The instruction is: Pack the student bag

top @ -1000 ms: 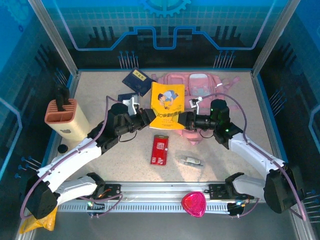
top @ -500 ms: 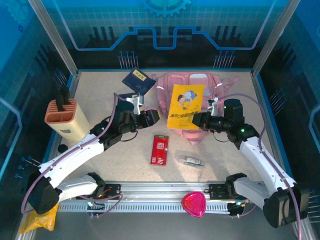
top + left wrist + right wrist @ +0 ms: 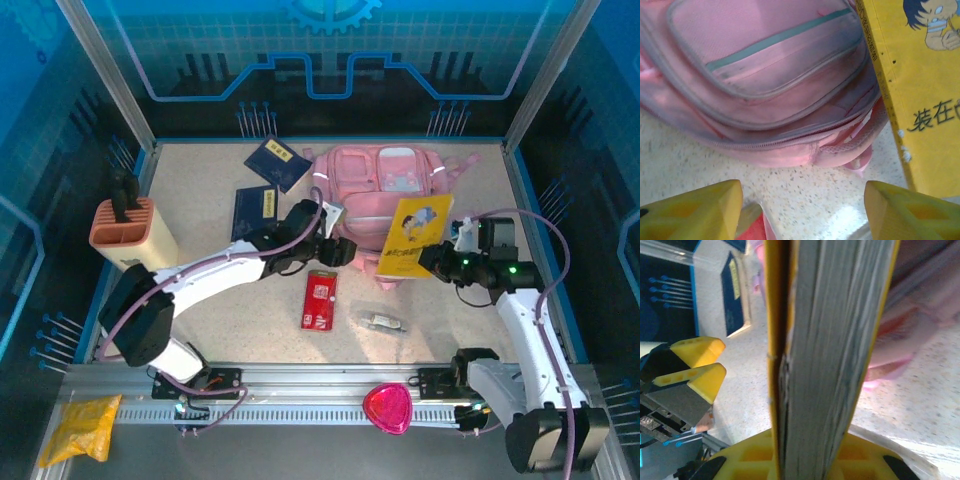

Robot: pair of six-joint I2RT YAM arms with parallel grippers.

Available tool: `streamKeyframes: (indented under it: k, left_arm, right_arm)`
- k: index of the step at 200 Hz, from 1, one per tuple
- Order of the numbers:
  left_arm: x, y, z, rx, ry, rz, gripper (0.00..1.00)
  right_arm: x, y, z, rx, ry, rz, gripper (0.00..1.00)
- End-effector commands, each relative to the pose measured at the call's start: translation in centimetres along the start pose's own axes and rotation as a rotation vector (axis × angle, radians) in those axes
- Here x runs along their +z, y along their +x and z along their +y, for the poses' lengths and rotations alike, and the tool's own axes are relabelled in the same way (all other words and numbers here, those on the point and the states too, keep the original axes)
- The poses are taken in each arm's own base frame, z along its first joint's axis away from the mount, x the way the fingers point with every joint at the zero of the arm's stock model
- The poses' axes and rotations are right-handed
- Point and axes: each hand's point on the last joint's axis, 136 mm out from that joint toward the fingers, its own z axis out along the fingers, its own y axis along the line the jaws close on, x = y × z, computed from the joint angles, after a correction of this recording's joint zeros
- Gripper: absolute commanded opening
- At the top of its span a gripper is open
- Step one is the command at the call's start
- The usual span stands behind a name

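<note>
- The left gripper [image 3: 801,195] is seen with its yellow fingers [image 3: 695,210] spread wide apart and nothing between them. A strip of bare surface lies open just ahead of the fingertips.
- Beyond that strip, straight ahead of the left gripper, the student bag [image 3: 765,75], a large soft pink fabric backpack, is laid flat. Its zipped edge and a mesh loop are turned toward the fingertips and are not touched.
- The right gripper [image 3: 434,262] is clamped on the lower edge of a thin yellow softcover book with a cartoon cover [image 3: 415,235]. The book is held tilted over the bag's corner, past the left gripper's right finger.
- In the right wrist view, the book's page edges are seen upright between the pads, with the left gripper off to one side and well apart.
- Under the left gripper's left finger, a flat red rectangular packet [image 3: 319,298] is lying on the table.
- Between the two grippers, on the near side of both and apart from them, a small clear wrapped item [image 3: 383,321] is lying.
- To the left of the left gripper, beside its arm, two dark blue booklets [image 3: 254,208] are lying, with open surface around them.
- The speckled beige tabletop [image 3: 190,175] is bounded by metal posts and blue walls. A cream block holder with an orange slotted top [image 3: 130,235] is set at the edge, well to the left of the left gripper.
</note>
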Motion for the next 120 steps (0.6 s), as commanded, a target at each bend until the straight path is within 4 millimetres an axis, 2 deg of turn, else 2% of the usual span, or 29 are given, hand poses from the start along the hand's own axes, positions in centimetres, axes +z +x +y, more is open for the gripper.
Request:
streamKeyframes:
  k: [1, 21, 73, 120]
  left_arm:
    - [1.2, -1.7, -2.0, 0.167, 0.082, -0.035, 0.7]
    - [2.8, -1.8, -1.6, 0.205, 0.06, 0.002, 0.73]
    - [6.5, -1.9, -3.4, 0.298, 0.135, 0.06, 0.76]
    - [10.2, -4.0, -1.9, 0.373, 0.012, 0.062, 0.77]
  right_arm:
    - [-2.0, -0.9, 0.1, -0.024, 0.018, -0.06, 0.0]
    - [-2.7, -1.7, -0.8, 0.013, 0.041, -0.103, 0.0]
    - [-3.8, -3.3, -2.8, 0.09, 0.093, -0.176, 0.0]
    - [-3.4, -3.6, -3.1, 0.108, 0.076, -0.179, 0.0]
